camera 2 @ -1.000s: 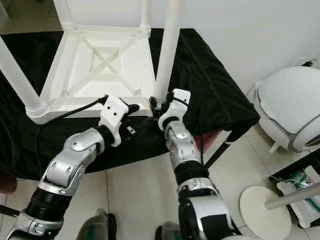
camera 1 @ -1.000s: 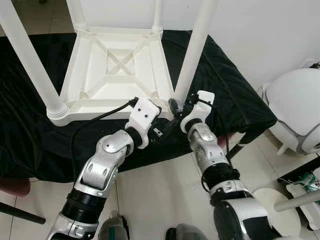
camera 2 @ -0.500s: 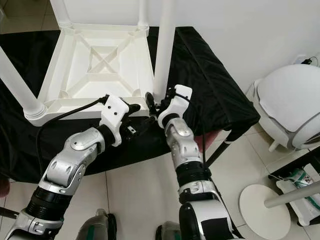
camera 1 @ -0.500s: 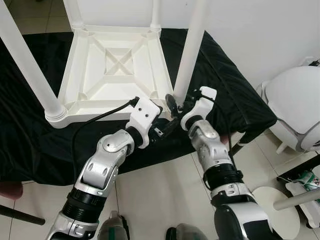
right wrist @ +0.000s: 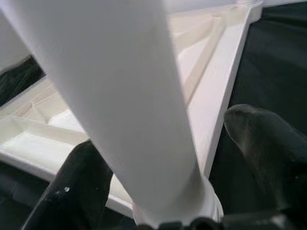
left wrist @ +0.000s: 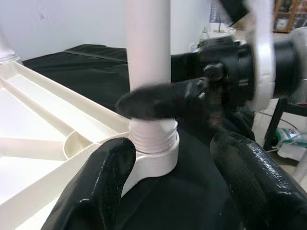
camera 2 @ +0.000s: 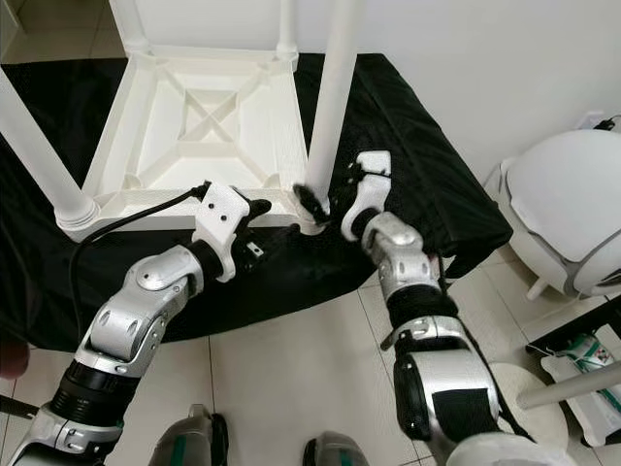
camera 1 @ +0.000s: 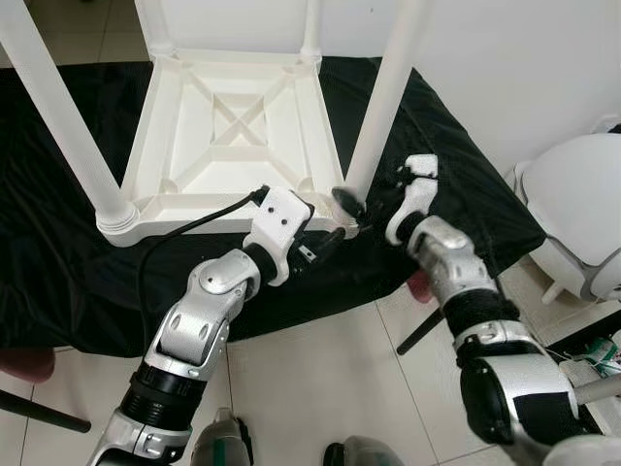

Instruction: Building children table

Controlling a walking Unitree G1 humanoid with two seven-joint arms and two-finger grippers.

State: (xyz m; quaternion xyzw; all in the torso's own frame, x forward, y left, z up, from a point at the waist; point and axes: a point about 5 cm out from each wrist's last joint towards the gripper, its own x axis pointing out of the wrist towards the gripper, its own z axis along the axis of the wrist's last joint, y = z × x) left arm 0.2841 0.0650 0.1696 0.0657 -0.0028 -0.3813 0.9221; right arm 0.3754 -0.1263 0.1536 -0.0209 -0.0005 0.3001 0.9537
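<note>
The small white table (camera 1: 233, 136) lay upside down on a black cloth (camera 1: 58, 252), legs pointing up. Three legs sat in their corner sockets; the near right leg (camera 1: 383, 97) stood in its socket (left wrist: 153, 158) at the corner nearest the robot, with thread ridges showing above the collar, so it looked not fully screwed home. The right gripper (camera 1: 351, 206) reached in from the right, its black fingers (right wrist: 81, 187) spread either side of the leg's base, close to it but not clearly clamped; I judged it open around the leg, not gripping. The left gripper (left wrist: 168, 177) hovered at the same corner, fingers apart, both fingertips clear of the table frame beside the socket, holding nothing. A black cable (camera 1: 184, 233) ran from the left wrist across the cloth. Right of the cloth stood a white dome-shaped object (camera 1: 582, 209) on the tiled floor (camera 1: 320, 388). Risks as I judged them: if the right fingers closed off-centre or turned the leg while it leaned, the thread could cross and jam. With the left gripper not bracing the frame, a twist might spin or slide the light table on the cloth toward the edge. The two grippers crowded one corner and could knock each other.
</note>
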